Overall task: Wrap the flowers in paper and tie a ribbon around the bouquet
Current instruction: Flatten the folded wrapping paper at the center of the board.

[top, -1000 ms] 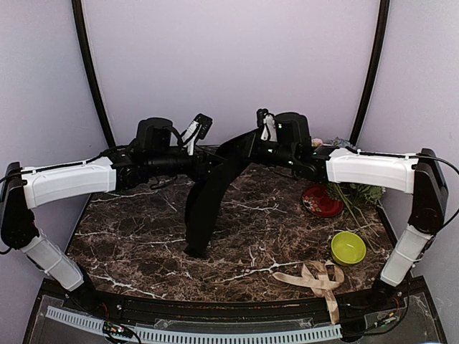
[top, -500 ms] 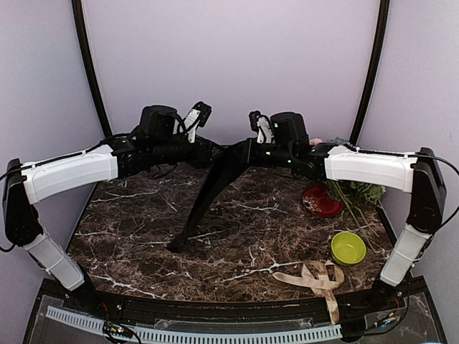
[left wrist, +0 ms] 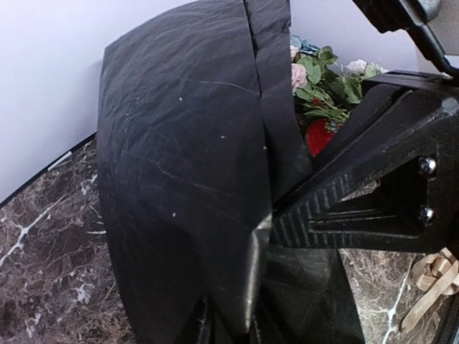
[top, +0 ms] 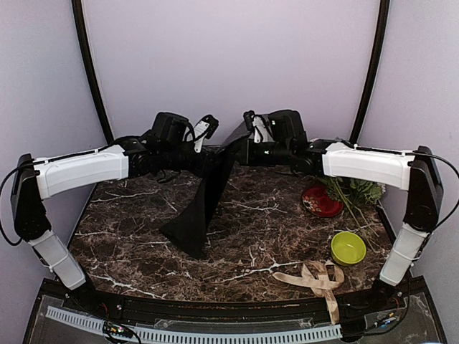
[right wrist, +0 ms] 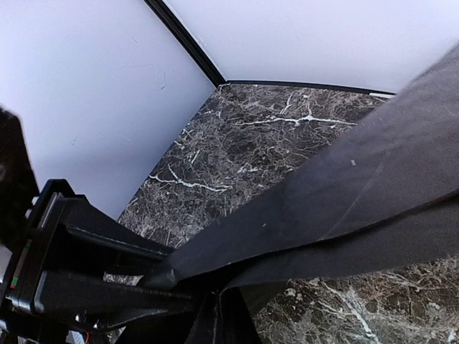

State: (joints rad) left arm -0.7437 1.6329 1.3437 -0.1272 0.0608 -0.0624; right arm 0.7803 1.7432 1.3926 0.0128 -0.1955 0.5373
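Note:
The black paper (top: pixel 204 201) hangs in the air at the back middle, its lower corner draped on the marbled tabletop. My left gripper (top: pixel 209 159) is shut on its upper edge; in the left wrist view the paper (left wrist: pixel 179 179) runs down between the fingers of the left gripper (left wrist: pixel 240 326). My right gripper (top: pixel 242 147) is shut on the same top edge just to the right, and the right wrist view shows its closed jaws pinching a fold (right wrist: pixel 323 208). The flowers (top: pixel 353 190) lie at the back right. The ribbon (top: pixel 317 276) lies loose at the front right.
A red dish (top: pixel 320 201) sits beside the flowers, and a yellow-green cup (top: pixel 348 248) stands in front of it. Purple walls close in the back and both sides. The two wrists nearly touch above the table (top: pixel 129 229).
My left gripper moved right, close to the right gripper, opening and closing again on the paper's top edge. The hanging paper swung and its lower part spread wider.

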